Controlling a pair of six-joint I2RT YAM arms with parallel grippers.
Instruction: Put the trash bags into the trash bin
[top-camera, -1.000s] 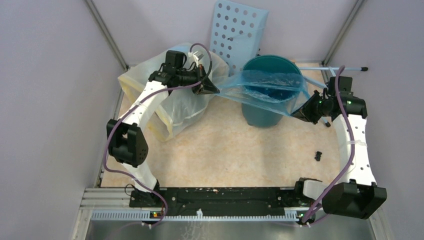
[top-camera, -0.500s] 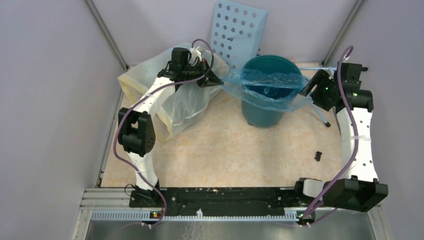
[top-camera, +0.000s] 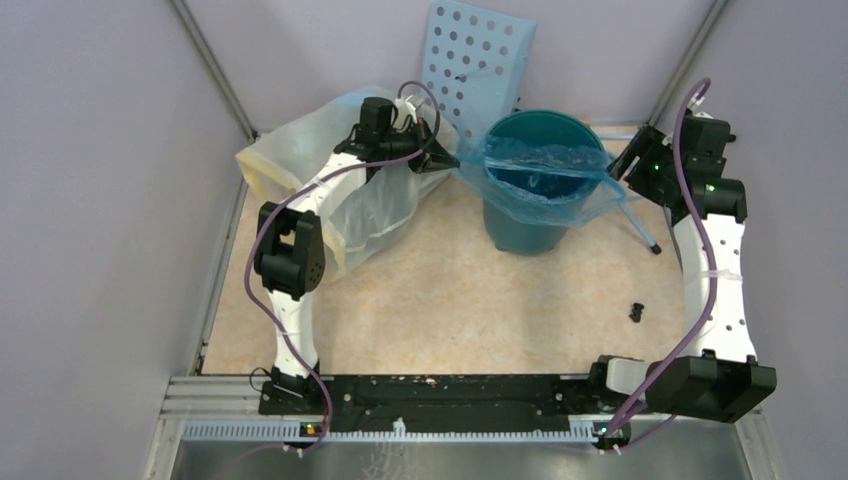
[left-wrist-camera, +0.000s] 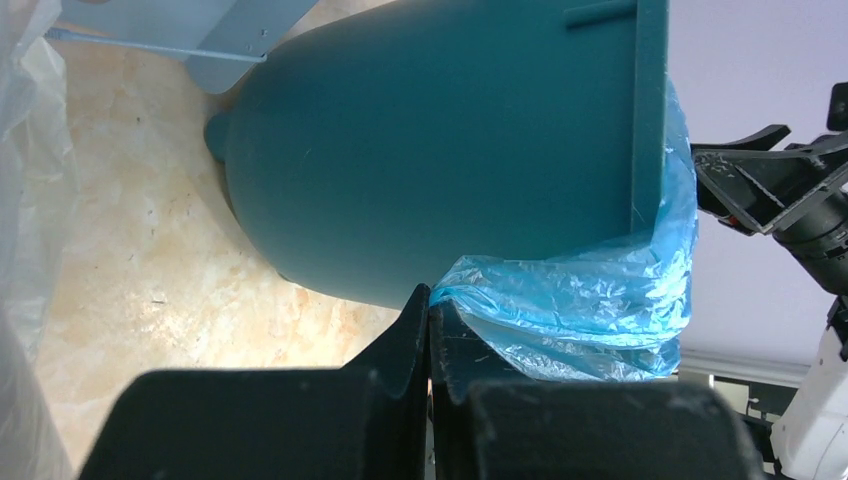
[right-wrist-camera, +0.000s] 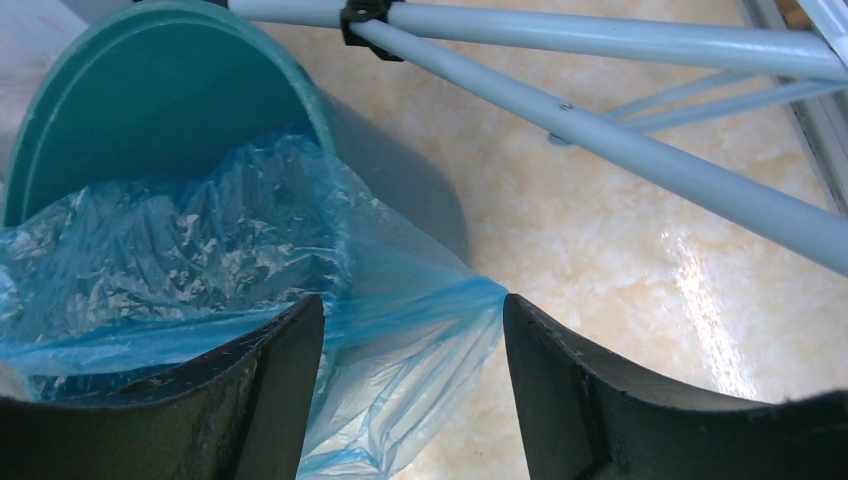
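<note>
Beige marbled tabletop (top-camera: 440, 300) spreads wide nearward of both pincers.
Left pincer (top-camera: 448, 160) clamps the crinkly light-blue plastic bag (top-camera: 545, 165) by one edge; right pincer (right-wrist-camera: 412, 305) gapes around the opposite corner; between them, the bag drapes the rim of the round dark-teal plastic bin (top-camera: 520, 232).

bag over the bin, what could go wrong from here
1. The left gripper pinches only a corner of the bag, which is pulled taut sideways. The thin film could tear or slip out.
2. The right gripper is open around the bag's other side, so that side may slide off the rim of the bin.
</note>
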